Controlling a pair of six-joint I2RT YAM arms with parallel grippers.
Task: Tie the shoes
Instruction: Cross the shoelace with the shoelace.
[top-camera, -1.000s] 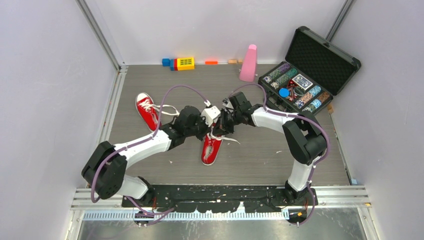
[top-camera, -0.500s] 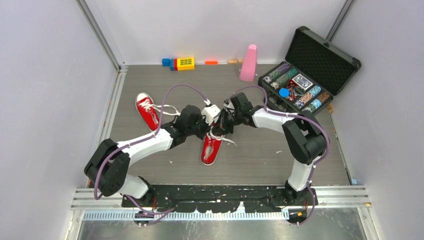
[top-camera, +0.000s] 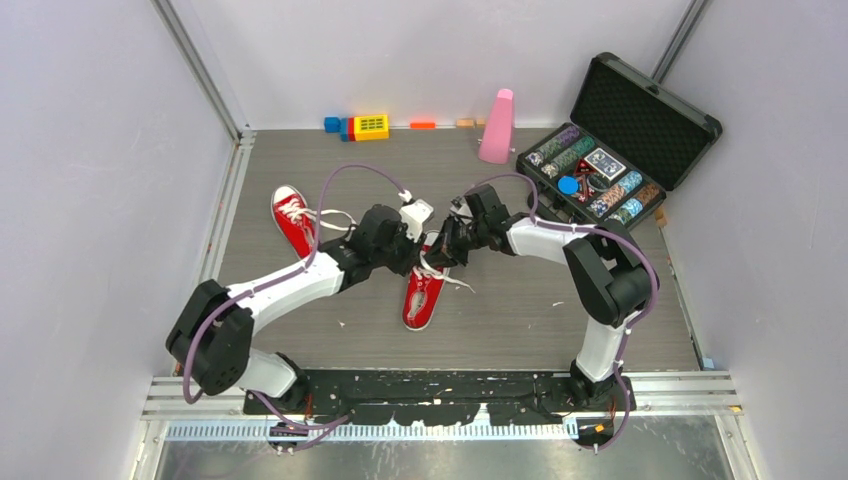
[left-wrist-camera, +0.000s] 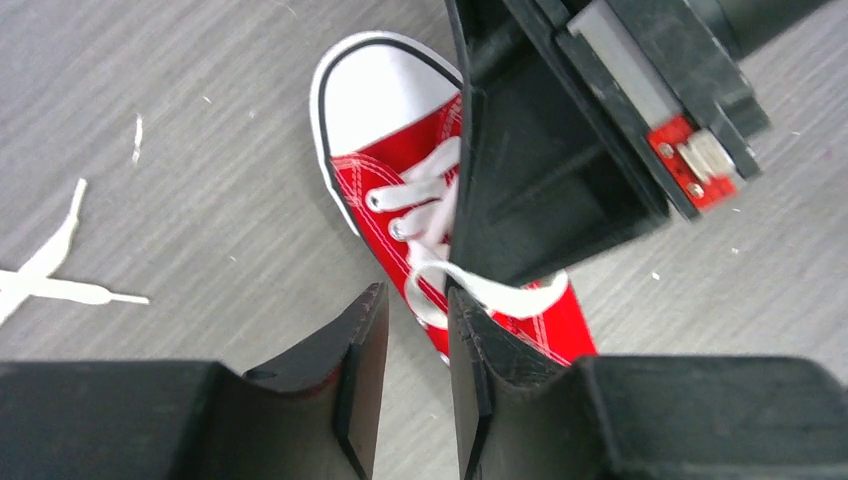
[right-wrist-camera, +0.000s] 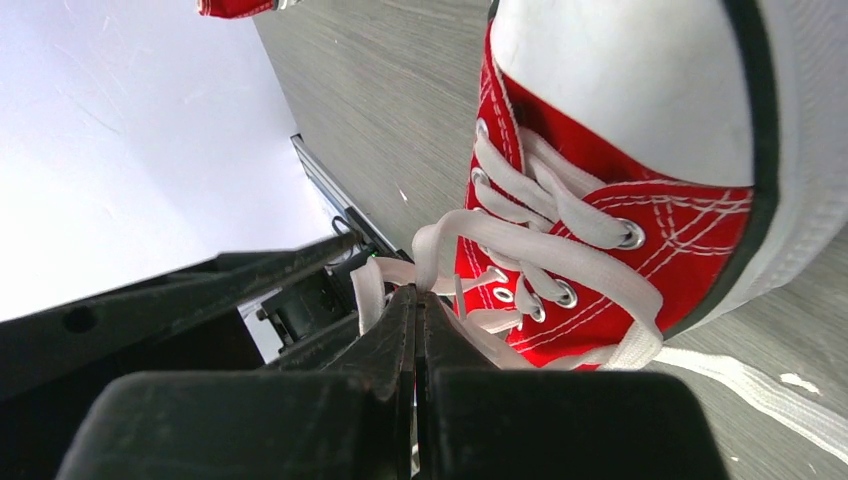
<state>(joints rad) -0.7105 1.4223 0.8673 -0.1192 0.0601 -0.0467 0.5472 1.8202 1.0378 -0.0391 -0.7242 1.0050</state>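
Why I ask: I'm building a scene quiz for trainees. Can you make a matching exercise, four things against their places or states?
Things
1. left gripper
2. right gripper
3. pink cone
4. black case

Places or states
A. lid open, at the far right
B. shut on a white lace
C. standing upright, far back
D. jaws apart, holding nothing

Pairs: 1-D, 2-B, 3-C, 4-A

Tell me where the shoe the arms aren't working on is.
In the top view, that shoe lies at the left, near the left rail, well left of the other shoe at centre.
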